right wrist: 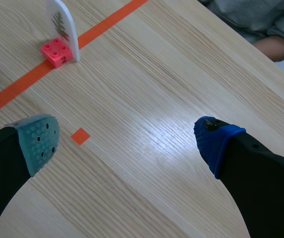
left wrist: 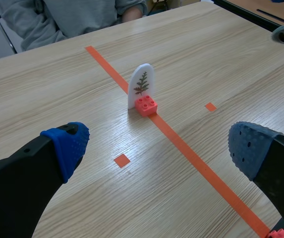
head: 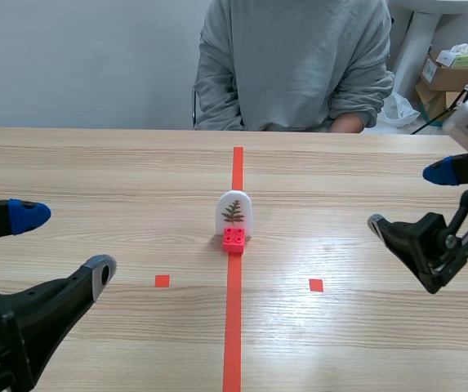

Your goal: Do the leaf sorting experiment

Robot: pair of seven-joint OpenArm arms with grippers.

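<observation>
A white arched card with a brown leaf picture (head: 234,212) stands upright in a red brick base (head: 234,239) on the orange centre line. The card (left wrist: 141,86) lies well ahead of my left gripper (left wrist: 156,148), which is open and holds nothing. In the scene view my left gripper (head: 62,245) hovers at the near left. My right gripper (head: 409,200) hovers at the right, open and bare. From the right wrist the card (right wrist: 62,22) and brick (right wrist: 56,52) sit far ahead, off to the side of my right gripper (right wrist: 124,141).
A person in a grey sweater (head: 295,65) sits across the table with forearms at the far edge. Two small orange squares (head: 162,281) (head: 316,285) mark the wood on either side of the line. Another red brick (left wrist: 280,234) peeks in under the left gripper's finger.
</observation>
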